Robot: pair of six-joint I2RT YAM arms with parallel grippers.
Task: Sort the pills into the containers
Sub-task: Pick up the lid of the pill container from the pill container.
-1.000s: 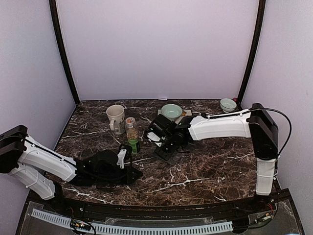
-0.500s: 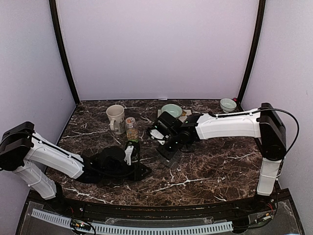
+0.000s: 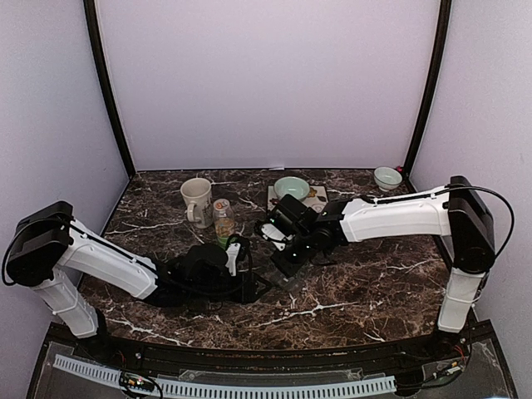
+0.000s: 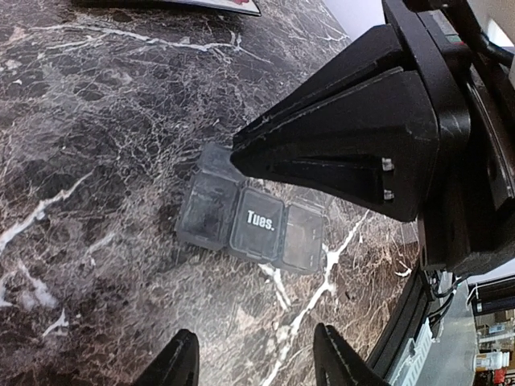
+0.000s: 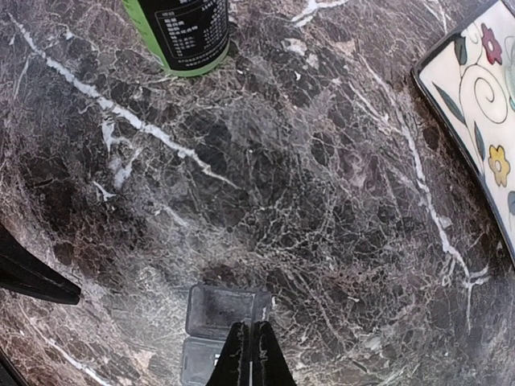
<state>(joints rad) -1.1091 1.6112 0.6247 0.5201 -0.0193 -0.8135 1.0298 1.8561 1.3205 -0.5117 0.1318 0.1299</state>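
The dark grey containers [image 4: 253,225] are seen over the marble table [image 4: 96,121], the right end effector [image 5: 251,354] pinched together at one end compartment, contact unclear, the left end effector [image 4: 256,366] apart nearby.

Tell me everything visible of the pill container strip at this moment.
The container strip is a small, dark grey, slightly see-through plastic row of three joined square compartments; the middle lid reads "Tues." It is seen over the marble table. The shut right gripper has its tip at one end compartment; contact is unclear. The open left gripper hovers near its long side, apart.
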